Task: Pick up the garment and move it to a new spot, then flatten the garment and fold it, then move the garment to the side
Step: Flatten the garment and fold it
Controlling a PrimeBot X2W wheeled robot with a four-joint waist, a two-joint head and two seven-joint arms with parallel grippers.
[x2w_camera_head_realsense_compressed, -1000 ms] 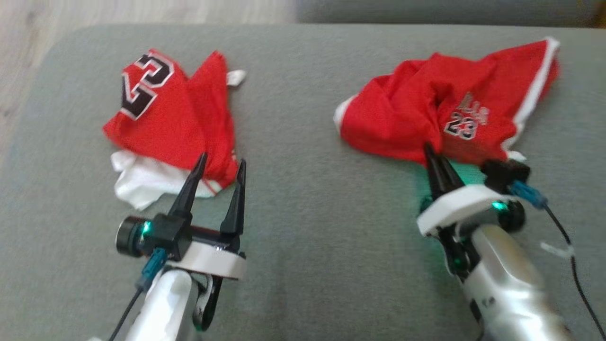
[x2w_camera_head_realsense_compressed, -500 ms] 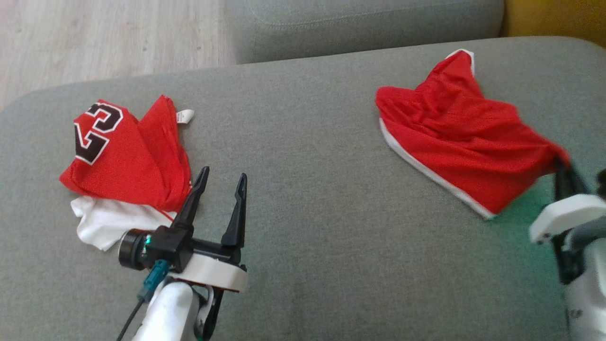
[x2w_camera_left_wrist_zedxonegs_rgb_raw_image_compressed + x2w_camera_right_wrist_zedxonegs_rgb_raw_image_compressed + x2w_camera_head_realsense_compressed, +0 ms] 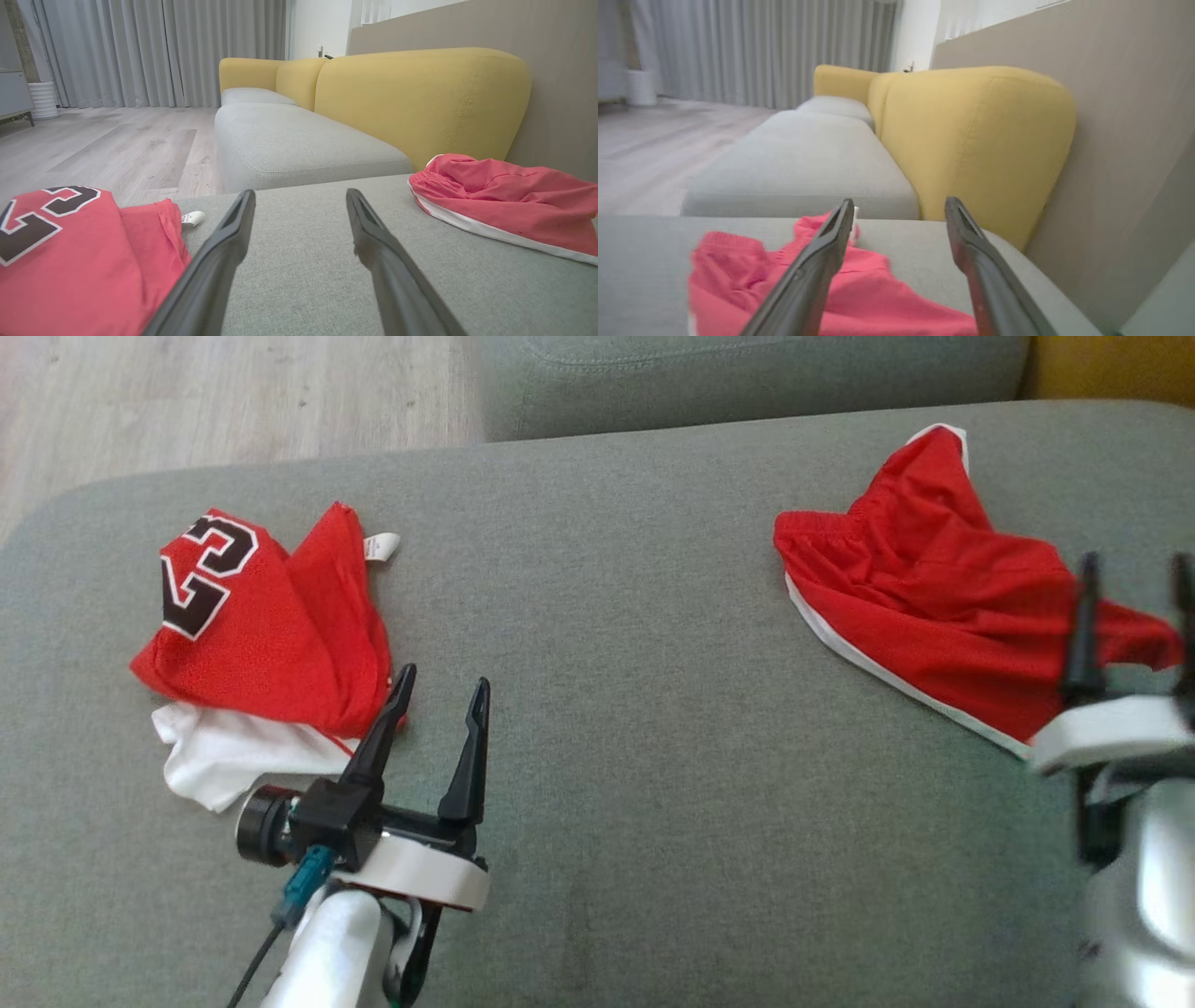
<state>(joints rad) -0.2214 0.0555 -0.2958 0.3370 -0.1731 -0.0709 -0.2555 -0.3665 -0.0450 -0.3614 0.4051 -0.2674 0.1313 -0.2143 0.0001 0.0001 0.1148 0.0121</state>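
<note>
Plainly spread and empty, left gripper hovers beside the jersey, right gripper by the shorts

Two red garments: one numbered jersey, one pair of white-trimmed shorts. One white cloth. Two grippers, left gripper and right gripper, two fingers each. Two grey cushions: near cushion, far cushion.

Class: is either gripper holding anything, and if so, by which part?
Nothing is held: the left gripper and right gripper both stand open, and the red shorts lie free.
</note>
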